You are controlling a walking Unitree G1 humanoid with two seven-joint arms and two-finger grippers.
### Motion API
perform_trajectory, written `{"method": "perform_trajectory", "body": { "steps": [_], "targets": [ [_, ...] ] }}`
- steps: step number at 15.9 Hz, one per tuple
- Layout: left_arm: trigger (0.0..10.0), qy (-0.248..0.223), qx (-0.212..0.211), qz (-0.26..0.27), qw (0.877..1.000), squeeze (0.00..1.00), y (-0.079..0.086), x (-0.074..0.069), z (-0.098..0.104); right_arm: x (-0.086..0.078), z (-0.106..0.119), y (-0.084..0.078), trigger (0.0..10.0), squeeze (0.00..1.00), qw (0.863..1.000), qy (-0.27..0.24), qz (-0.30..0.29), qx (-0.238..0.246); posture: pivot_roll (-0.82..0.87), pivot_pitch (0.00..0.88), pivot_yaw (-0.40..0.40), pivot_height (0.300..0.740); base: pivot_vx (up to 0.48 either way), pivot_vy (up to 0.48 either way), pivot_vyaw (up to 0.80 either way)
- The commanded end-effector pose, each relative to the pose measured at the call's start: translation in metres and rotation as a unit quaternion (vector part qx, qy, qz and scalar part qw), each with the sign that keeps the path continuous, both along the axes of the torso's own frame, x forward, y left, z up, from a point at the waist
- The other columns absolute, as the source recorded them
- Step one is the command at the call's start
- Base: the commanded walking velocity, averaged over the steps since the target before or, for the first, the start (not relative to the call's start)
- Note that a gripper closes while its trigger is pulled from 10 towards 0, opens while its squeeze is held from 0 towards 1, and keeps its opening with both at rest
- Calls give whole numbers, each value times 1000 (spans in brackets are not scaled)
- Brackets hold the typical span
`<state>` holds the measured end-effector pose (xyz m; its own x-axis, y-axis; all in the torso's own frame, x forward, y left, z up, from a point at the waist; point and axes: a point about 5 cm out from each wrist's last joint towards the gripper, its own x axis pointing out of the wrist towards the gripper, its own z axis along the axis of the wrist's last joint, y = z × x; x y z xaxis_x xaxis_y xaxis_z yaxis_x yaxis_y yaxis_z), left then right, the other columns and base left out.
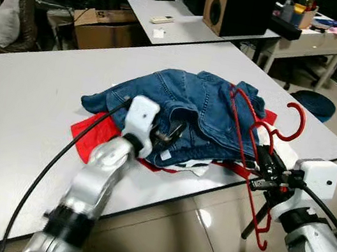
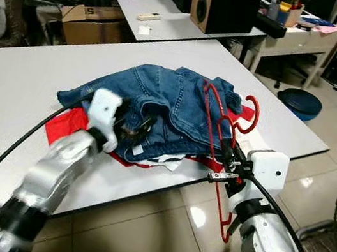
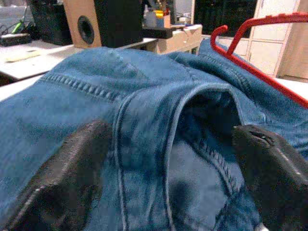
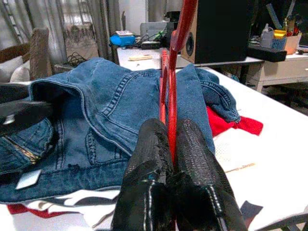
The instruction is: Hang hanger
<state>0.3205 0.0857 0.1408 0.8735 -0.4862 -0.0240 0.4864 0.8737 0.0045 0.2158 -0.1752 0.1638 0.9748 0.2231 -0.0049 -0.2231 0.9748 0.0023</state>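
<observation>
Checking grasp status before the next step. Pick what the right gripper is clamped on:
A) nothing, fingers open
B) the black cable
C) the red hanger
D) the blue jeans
C: in the right wrist view the right gripper has its two black fingers pressed together on the red hanger, which lies across the blue jeans.

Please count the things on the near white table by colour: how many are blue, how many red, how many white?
Blue: 1, the blue denim jeans.
Red: 2, the red plastic hanger that the right gripper pinches, and a red cloth under the jeans.
White: 1, a white garment at the pile's near edge.
Total: 4.
</observation>
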Motion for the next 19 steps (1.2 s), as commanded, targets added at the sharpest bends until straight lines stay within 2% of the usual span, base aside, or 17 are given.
{"method": "perform_trajectory", "body": {
  "steps": [1,3,5,8,12,14,16,19],
  "targets": [
    [0,-7,-4,10,1000,0,2,6,4,-1,5,2,10000,0,1000,-16,4,1,-65,0,97,740,0,0,0],
    [0,-5,-4,13,1000,0,2,10,4,-4,5,2,10000,0,1000,-15,15,-4,-70,0,100,740,0,0,0],
    [0,1,14,41,999,0,8,16,0,-9,5,2,10000,0,999,-14,36,-14,-84,0,108,740,0,0,0],
    [0,4,33,45,998,0,12,17,-2,-16,5,2,10000,0,999,-10,49,-22,-91,0,113,740,0,0,0],
    [0,1,53,37,998,0,17,18,4,-38,7,7,10000,0,991,8,128,-34,-101,15,125,740,0,0,0],
    [0,-8,49,23,999,0,16,21,14,-50,7,4,10000,0,984,32,173,-40,-91,21,125,740,0,0,0],
    [0,-21,37,-3,999,0,13,27,32,-68,13,-3,10000,0,973,55,217,-52,-82,29,128,740,0,0,0],
    [0,-35,19,-9,999,0,10,39,49,-76,14,-9,10000,0,968,76,233,-56,-83,30,136,740,0,0,0]
  ]
}}
